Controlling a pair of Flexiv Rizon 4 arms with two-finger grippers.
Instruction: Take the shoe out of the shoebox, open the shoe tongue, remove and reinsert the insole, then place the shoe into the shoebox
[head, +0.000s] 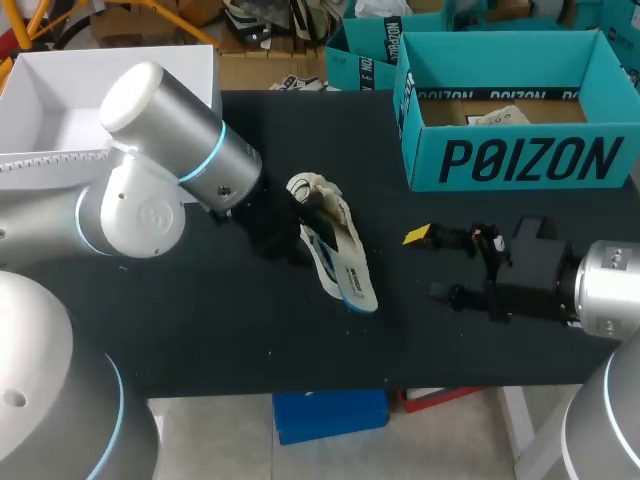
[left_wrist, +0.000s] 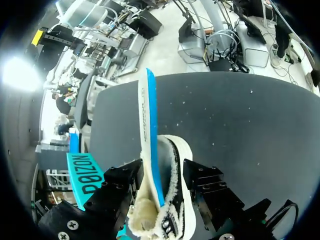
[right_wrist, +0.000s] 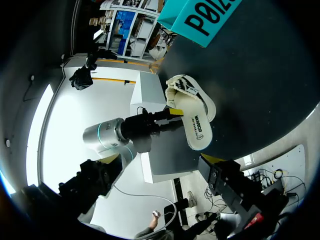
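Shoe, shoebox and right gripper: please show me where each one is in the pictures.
shoe (head: 347, 264), head view, on its white sole.
shoebox (head: 520, 160), head view, on its printed front wall.
right gripper (head: 426, 264), head view, midway between its open fingertips.

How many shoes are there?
1. The shoe is at the table's middle, gripped by the left end effector. Another might hide inside the teal box.

The head view looks down from behind onto the black table (head: 200, 330). The left wrist view sits close on the white fleece-lined shoe (left_wrist: 170, 190), facing along it. The right wrist view faces that shoe from farther off; the teal cardboard shoebox (right_wrist: 210, 17) also shows there.
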